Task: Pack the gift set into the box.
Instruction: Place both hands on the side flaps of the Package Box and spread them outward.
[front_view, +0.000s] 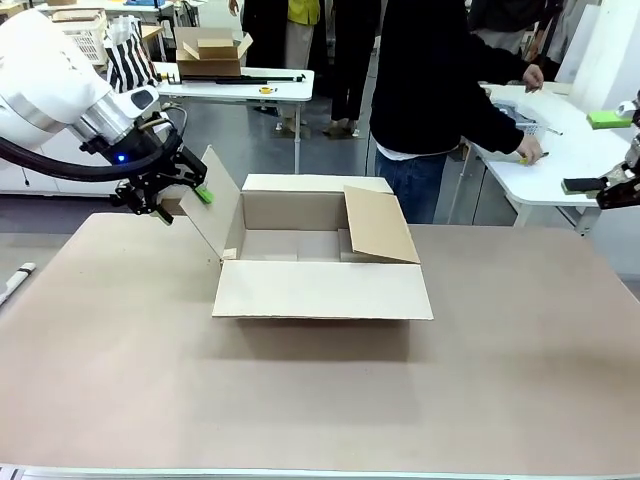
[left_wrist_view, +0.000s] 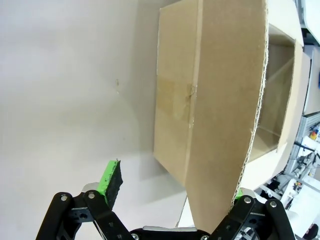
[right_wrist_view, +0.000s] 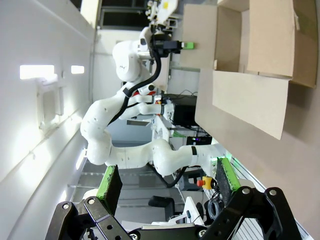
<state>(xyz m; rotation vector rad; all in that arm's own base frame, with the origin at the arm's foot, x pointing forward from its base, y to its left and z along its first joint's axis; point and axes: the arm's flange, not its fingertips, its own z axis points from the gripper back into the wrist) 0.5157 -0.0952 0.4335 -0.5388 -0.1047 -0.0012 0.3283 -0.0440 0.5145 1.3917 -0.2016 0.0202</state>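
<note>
Bracing the left flap (front_view: 213, 212) of the box (front_view: 320, 292) is where I judge the trouble lies. My left gripper (front_view: 185, 200) sits at the box's left side, released and spread wide. In the left wrist view the flap (left_wrist_view: 225, 125) passes between the jaws and lies against one finger, with the other pad (left_wrist_view: 111, 181) well apart from it.

If I push outward from here, the force goes through one thin corrugated edge. The flap could crease at its hinge, or the whole box (left_wrist_view: 175, 100) could skid. It looks light, with a bare floor where I can see inside, and nothing pins it down.

My right gripper (right_wrist_view: 167, 182) is also unclenched and holds nothing. It hangs well off to the right of the box (right_wrist_view: 250, 95), too far to steady it.

The right flap (front_view: 378, 225) leans in over the opening. I judge it would foul anything lowered in on that side.

The table (front_view: 300, 400) under the box is flat, matte and brown, and it probably gives little grip. Beyond the box a person (front_view: 430, 80) stands turned toward a white side table (front_view: 570, 165). Farther beyond stands another white table with a smaller carton (front_view: 210, 50) on it.
</note>
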